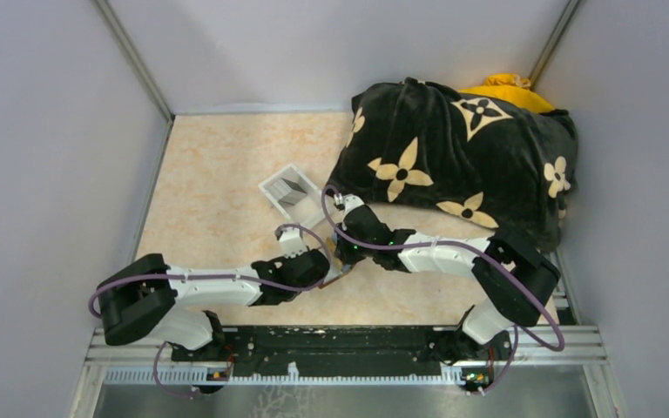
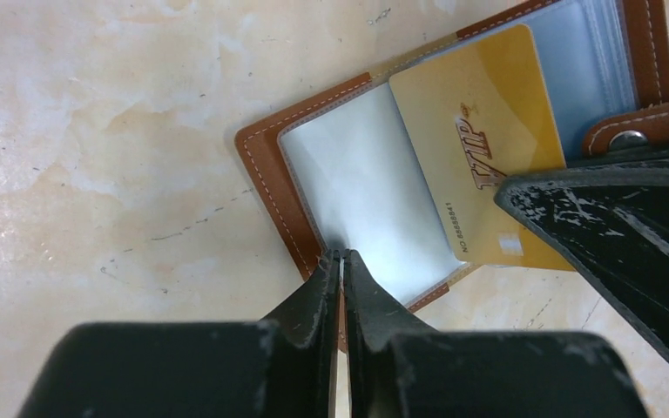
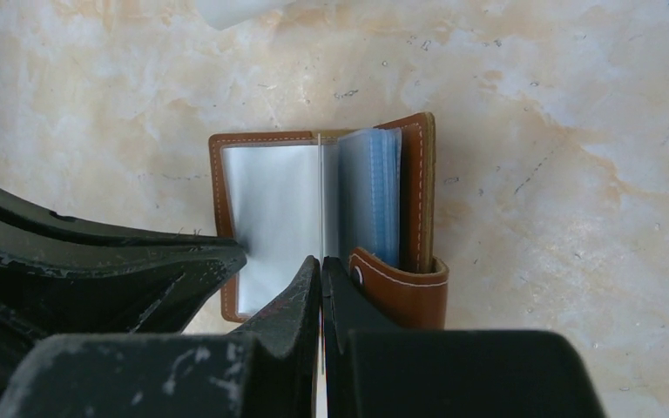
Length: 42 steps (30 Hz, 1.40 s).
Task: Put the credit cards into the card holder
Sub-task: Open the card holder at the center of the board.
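Note:
The card holder (image 2: 266,174) lies open on the table, brown leather with clear sleeves inside. My left gripper (image 2: 342,254) is shut on its near edge, pinching the cover and a sleeve. A gold credit card (image 2: 479,139) marked VIP stands over the open sleeves, and my right gripper (image 2: 610,235) is shut on its near corner. In the right wrist view this credit card (image 3: 320,192) shows edge-on between the right gripper (image 3: 321,259) fingers, beside the card holder (image 3: 414,200) and its snap tab. I cannot tell whether the card's far end sits inside a pocket. From above, both grippers hide the holder.
A white plastic tray (image 1: 289,192) sits just beyond the grippers. A black blanket with tan flower shapes (image 1: 453,157) fills the back right over something yellow (image 1: 505,87). Grey walls close in both sides. My left gripper (image 3: 139,261) crowds the holder's left edge.

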{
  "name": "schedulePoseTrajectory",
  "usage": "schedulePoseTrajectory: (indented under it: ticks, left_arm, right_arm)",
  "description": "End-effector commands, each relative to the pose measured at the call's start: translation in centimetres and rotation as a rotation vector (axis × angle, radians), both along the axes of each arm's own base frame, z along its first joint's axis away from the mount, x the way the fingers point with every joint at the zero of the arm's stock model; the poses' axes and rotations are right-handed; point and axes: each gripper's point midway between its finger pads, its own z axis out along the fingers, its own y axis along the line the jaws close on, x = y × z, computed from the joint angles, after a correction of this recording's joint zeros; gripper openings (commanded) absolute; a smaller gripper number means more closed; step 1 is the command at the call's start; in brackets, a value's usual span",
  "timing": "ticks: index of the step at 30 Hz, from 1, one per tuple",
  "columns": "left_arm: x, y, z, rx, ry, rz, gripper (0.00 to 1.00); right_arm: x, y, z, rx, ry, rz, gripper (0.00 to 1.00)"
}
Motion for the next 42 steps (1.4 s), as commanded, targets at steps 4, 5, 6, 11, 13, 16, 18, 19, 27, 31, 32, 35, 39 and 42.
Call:
schedulePoseTrajectory:
  ticks: [4, 5, 6, 11, 13, 16, 18, 19, 27, 31, 32, 35, 39, 42]
  left_arm:
    - [0.4, 0.9, -1.1, -0.015, 0.023, 0.034, 0.1]
    - [0.5, 0.9, -1.1, -0.021, 0.022, 0.034, 0.1]
    - [0.6, 1.0, -1.1, -0.027, 0.021, 0.032, 0.1]
    - [0.8, 0.6, -0.4, -0.092, 0.0, 0.008, 0.12]
    - [0.8, 0.6, -0.1, -0.099, -0.004, 0.006, 0.12]
    - [0.8, 0.8, 0.2, -0.097, -0.008, 0.008, 0.13]
    - [0.9, 1.0, 0.5, -0.102, -0.01, 0.014, 0.13]
    - [0.9, 1.0, 0.7, -0.107, -0.014, 0.014, 0.13]
    - [1.9, 0.2, 3.5, -0.16, -0.072, -0.003, 0.15]
    - [2.4, -0.8, 4.4, -0.183, -0.085, -0.026, 0.16]
    - [2.5, -1.0, 4.5, -0.183, -0.084, -0.029, 0.16]
    - [2.9, -1.7, 4.8, -0.191, -0.085, -0.042, 0.16]
    - [3.5, -2.6, 5.5, -0.199, -0.094, -0.062, 0.16]
    - [3.9, -3.1, 5.3, -0.182, -0.076, -0.074, 0.17]
  right_arm:
    - [0.9, 0.5, 3.6, 0.201, 0.034, 0.004, 0.0]
    - [1.0, 0.4, 3.7, 0.213, 0.039, 0.003, 0.0]
    - [1.1, 0.3, 3.7, 0.221, 0.046, 0.002, 0.0]
    - [1.3, 0.1, 3.5, 0.241, 0.067, 0.0, 0.0]
    - [1.4, 0.1, 3.2, 0.24, 0.074, -0.002, 0.0]
    - [1.5, -0.2, 3.0, 0.237, 0.078, -0.011, 0.0]
    - [1.6, -0.5, 2.9, 0.238, 0.082, -0.02, 0.0]
    - [1.7, -0.7, 2.8, 0.24, 0.083, -0.023, 0.0]
    - [2.0, -1.8, 2.4, 0.261, 0.1, -0.048, 0.0]
    - [2.0, -2.0, 2.2, 0.274, 0.105, -0.049, 0.0]
    - [2.0, -2.0, 2.2, 0.276, 0.105, -0.049, 0.0]
    - [2.0, -1.8, 2.4, 0.285, 0.102, -0.043, 0.0]
    - [2.1, -1.6, 2.6, 0.294, 0.099, -0.033, 0.0]
    - [2.1, -1.6, 2.7, 0.292, 0.092, -0.029, 0.0]
